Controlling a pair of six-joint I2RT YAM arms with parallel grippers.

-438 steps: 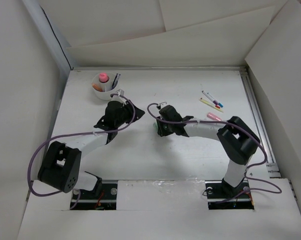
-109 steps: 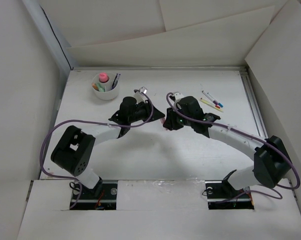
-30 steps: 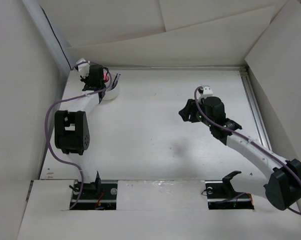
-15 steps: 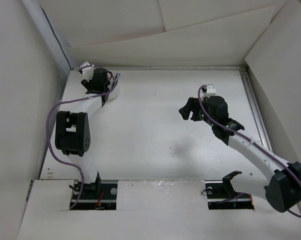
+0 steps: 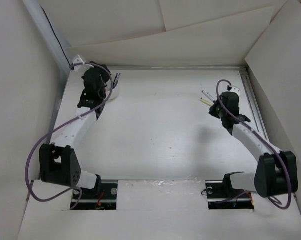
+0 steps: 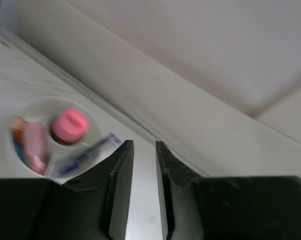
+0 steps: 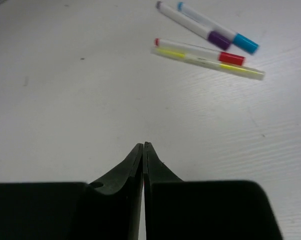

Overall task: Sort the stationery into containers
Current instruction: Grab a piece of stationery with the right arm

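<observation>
The white divided cup [image 6: 20, 160] stands at the table's far left and holds a tube with a round pink cap [image 6: 69, 125], a stubby pink piece [image 6: 34, 145], an orange piece [image 6: 17, 122] and a blue pen [image 6: 87, 152]. My left gripper [image 6: 144, 145] hangs at the cup, its jaws a little apart with nothing between them. From above, the left arm hides most of the cup [image 5: 113, 93]. Several pens lie at the far right: purple-capped [image 7: 190, 25], blue-capped [image 7: 218, 27], red-capped [image 7: 200, 50] and yellow [image 7: 210, 62]. My right gripper [image 7: 142, 146] is shut and empty, short of them.
White walls close the table at the back and both sides, and a metal rail [image 5: 255, 115] runs along the right edge beside the loose pens [image 5: 206, 97]. The cup sits close to the back-left corner, near the back wall [image 6: 200, 125].
The right arm swung right and outward toward the loose pens and its jaws closed. The left arm shifted at the cup, and its jaws widened, then narrowed again.
</observation>
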